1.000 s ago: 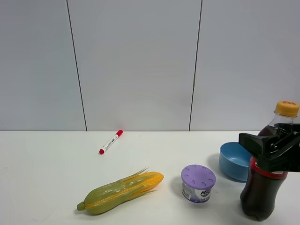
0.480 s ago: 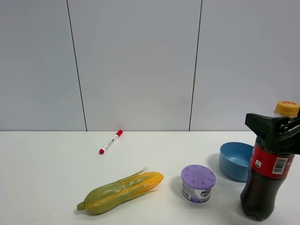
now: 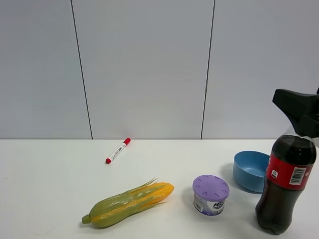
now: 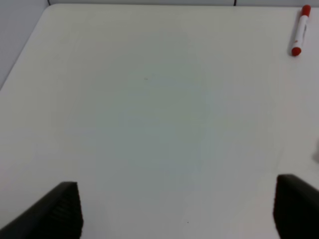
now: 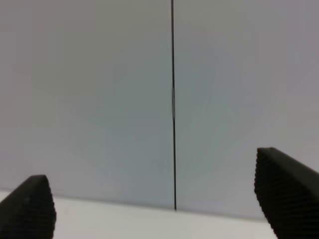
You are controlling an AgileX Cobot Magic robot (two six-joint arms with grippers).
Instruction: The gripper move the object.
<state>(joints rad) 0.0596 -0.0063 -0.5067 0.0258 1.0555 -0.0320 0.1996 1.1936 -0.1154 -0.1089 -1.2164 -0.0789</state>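
Hovering above the upright bottle, the right tool gapes empty; the move looks either finished or unstarted.

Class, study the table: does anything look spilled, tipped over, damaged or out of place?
Nothing stands out. The tall clear plastic cola bottle stands upright beside the blue bowl, with no spill visible. The green-yellow corn cob and red-capped marker simply lie flat on the white table.

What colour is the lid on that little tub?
Purple; the lid shows best in the exterior high view.
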